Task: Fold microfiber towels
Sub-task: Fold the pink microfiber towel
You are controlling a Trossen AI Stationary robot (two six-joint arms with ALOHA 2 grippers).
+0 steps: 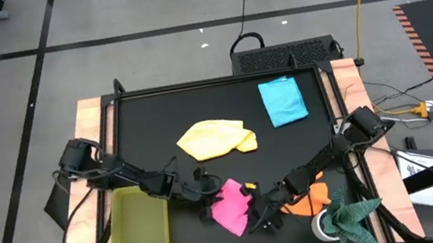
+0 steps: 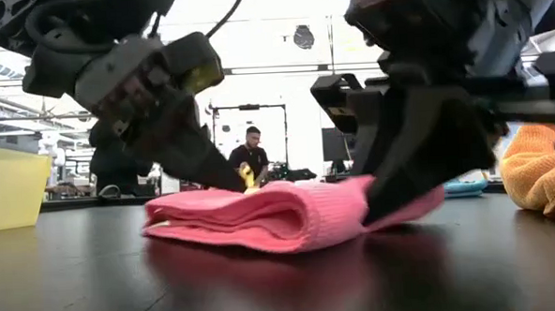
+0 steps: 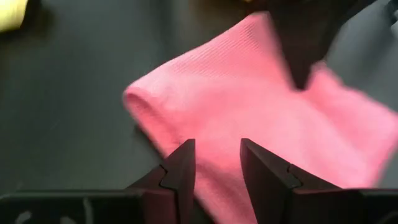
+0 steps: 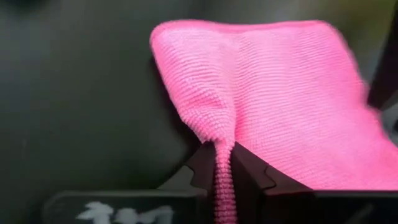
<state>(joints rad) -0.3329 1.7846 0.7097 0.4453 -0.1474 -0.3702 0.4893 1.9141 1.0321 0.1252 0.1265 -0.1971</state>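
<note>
Pink towel [image 1: 232, 207] — right pincer [image 4: 224, 163] pinches its edge, left pincer [image 3: 216, 163] apart.

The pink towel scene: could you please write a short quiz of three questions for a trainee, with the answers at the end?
1. True or false: the right gripper is shut on an edge of the pink towel.
2. Which thing lies nearest the far right corner of the table? A) the yellow towel B) the light blue towel C) the orange towel
3. Fill in: the yellow-green tray is on the robot's ____ side.

Key:
1. True; a pinched fold stands between its fingers, while the left gripper is open over the same towel.
2. B
3. left
</note>
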